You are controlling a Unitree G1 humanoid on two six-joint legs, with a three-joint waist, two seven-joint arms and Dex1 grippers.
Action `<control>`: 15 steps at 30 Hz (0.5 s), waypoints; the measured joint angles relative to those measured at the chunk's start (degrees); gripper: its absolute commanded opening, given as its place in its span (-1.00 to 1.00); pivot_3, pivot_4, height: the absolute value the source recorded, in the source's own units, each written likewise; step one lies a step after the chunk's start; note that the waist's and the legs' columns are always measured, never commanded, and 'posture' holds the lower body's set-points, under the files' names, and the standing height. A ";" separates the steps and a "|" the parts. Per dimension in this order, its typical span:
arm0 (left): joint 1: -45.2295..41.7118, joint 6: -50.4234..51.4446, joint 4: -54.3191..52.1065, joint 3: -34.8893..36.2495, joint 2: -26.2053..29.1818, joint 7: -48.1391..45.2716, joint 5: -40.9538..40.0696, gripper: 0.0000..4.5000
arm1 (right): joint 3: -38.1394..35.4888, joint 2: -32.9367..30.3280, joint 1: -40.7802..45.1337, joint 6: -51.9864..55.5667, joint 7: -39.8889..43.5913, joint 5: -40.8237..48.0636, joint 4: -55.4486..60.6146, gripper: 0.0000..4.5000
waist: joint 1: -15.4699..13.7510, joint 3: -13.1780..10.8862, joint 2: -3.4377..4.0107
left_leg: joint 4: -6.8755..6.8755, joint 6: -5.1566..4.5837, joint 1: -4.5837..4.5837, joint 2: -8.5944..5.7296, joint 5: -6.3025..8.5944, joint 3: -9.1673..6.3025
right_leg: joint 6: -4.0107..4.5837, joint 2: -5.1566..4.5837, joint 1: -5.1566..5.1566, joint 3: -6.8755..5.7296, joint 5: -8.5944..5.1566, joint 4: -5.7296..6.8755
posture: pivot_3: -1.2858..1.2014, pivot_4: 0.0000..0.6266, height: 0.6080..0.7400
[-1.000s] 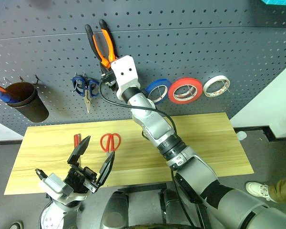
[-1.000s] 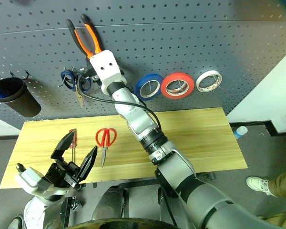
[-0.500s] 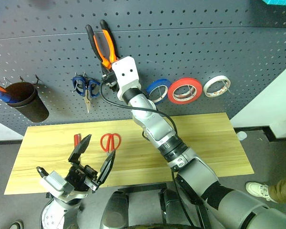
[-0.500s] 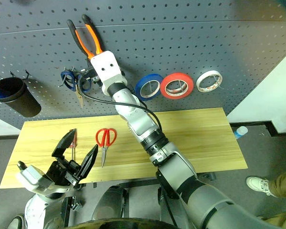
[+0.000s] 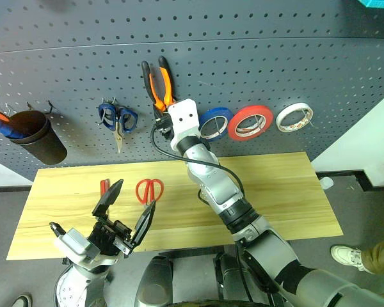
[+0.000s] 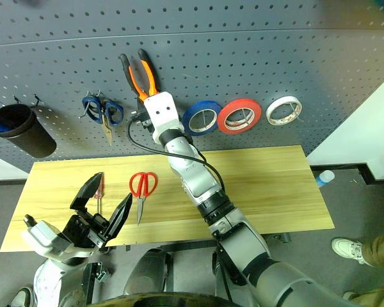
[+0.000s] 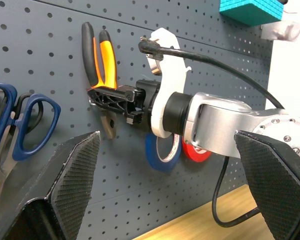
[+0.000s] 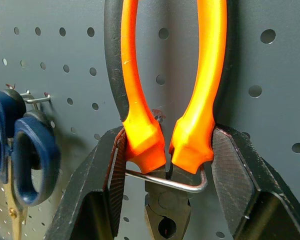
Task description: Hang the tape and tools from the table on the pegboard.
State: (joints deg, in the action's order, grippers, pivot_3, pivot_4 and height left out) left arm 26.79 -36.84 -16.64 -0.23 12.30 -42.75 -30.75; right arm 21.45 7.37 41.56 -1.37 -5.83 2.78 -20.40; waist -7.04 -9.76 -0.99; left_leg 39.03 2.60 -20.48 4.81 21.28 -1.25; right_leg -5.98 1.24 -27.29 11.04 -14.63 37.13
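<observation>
My right gripper (image 5: pixel 160 112) is just starting to open around the pliers (image 5: pixel 157 82) and still holds them flat against the pegboard (image 5: pixel 294 57), orange-and-black handles up. In the right wrist view, the handles (image 8: pixel 140 100) sit between the fingers (image 8: pixel 115 165), and a wire hook (image 8: pixel 176 183) crosses the joint just below them. The red tape (image 5: pixel 250 122) hangs on the pegboard. On the table (image 5: pixel 275 185) lie the red-handled scissors (image 5: pixel 149 190) and the red-handled screwdriver (image 5: pixel 104 187), partly hidden by my left gripper (image 5: pixel 125 210). That gripper hovers open over the table's near edge.
Blue-handled scissors (image 5: pixel 117 118) hang to the left of the pliers. A blue roll (image 5: pixel 212 123) and a whitish roll (image 5: pixel 292 117) flank the red tape. A dark cup (image 5: pixel 41 137) with tools in it hangs at the far left. A person's shoe (image 5: pixel 345 256) is at the lower right.
My right gripper has carried the pliers down and to the right along the pegboard, toward the blue roll. The left gripper has stayed put.
</observation>
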 measured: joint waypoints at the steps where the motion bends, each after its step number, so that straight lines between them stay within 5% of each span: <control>1: 0.02 0.00 0.08 0.00 -0.04 0.00 0.00 1.00 | -0.07 0.00 -0.02 0.43 0.12 0.28 0.07 0.35 | 0.01 0.00 0.00 | 0.00 0.00 0.00 0.00 0.00 0.00 | 0.00 0.00 0.00 0.00 0.00 0.00 | 0.35 -0.49 0.45; 6: -0.09 0.00 0.18 0.00 -0.05 -0.03 0.01 1.00 | -0.13 0.00 -0.37 1.85 0.31 0.77 0.02 1.00 | 0.12 0.00 0.00 | 0.01 -0.04 0.03 0.00 0.02 -0.01 | 0.01 0.00 -0.01 0.00 0.00 0.05 | 0.35 -0.49 0.45; 15: -0.59 -0.01 0.80 0.00 -0.09 -0.23 0.00 1.00 | -0.01 0.00 -0.41 1.85 0.31 0.72 0.05 1.00 | 0.08 0.00 0.00 | 0.02 -0.04 0.02 0.00 0.02 -0.04 | 0.01 0.00 0.00 -0.03 0.00 0.06 | 0.34 -0.51 0.45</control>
State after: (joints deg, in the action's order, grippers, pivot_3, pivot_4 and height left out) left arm 26.20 -36.84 -15.84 -0.24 12.21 -42.98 -30.75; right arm 21.43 7.37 41.14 0.48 -5.51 3.50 -20.34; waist -6.96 -9.77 -0.99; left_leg 39.05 2.56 -20.46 4.81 21.30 -1.29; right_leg -5.97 1.25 -27.29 11.02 -14.62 37.19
